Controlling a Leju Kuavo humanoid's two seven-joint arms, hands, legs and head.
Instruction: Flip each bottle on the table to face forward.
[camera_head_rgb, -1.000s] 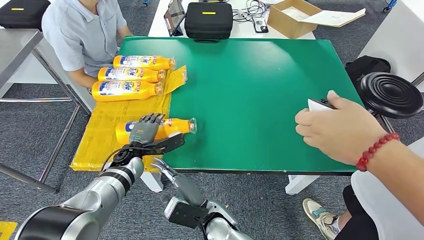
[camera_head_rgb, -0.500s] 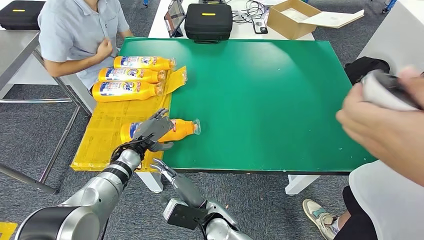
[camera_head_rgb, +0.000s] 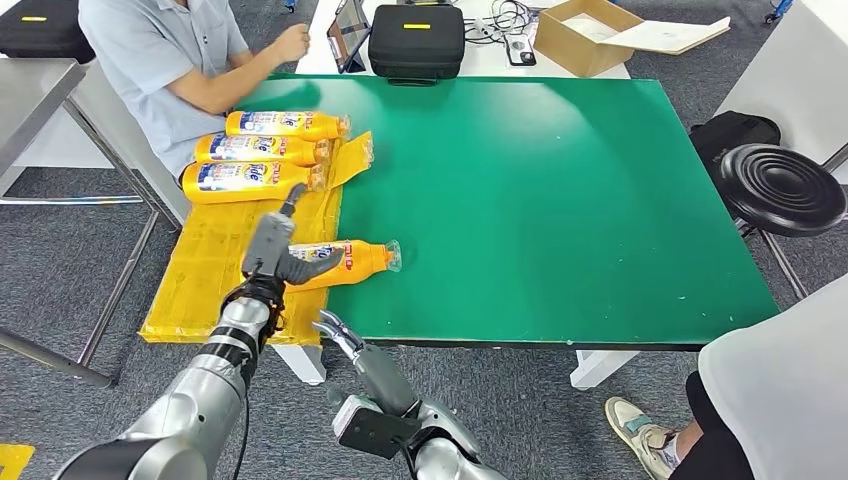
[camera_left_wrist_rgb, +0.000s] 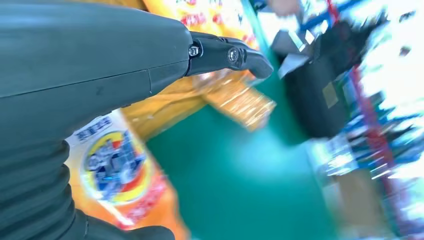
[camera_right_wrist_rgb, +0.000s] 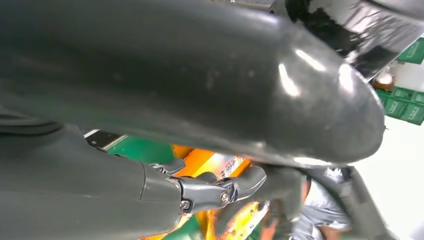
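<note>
One orange detergent bottle (camera_head_rgb: 345, 262) lies on its side at the edge of the yellow mat (camera_head_rgb: 205, 270), cap pointing right onto the green table (camera_head_rgb: 540, 190), label facing up. My left hand (camera_head_rgb: 275, 250) stands edge-on over the bottle's base, fingers stretched upward and thumb clear of the bottle. The left wrist view has the bottle's label (camera_left_wrist_rgb: 115, 165) beside my palm and a straight finger (camera_left_wrist_rgb: 225, 52) reaching past it. Three more orange bottles (camera_head_rgb: 262, 148) lie side by side at the mat's far end, labels up. My right hand (camera_head_rgb: 372, 375) is held in front of the table's front edge, holding nothing.
A person in a grey shirt (camera_head_rgb: 160, 60) sits at the table's far left corner with a forearm raised. Another person's white clothing (camera_head_rgb: 790, 390) fills the near right. A black case (camera_head_rgb: 417, 40) and a cardboard box (camera_head_rgb: 585, 35) lie beyond the table; a black stool (camera_head_rgb: 780, 188) stands to the right.
My left hand rolled over with the bottle, which now shows its label, and its fingers have lifted off. The person's hand on the right left the picture. The seated person raised an arm.
</note>
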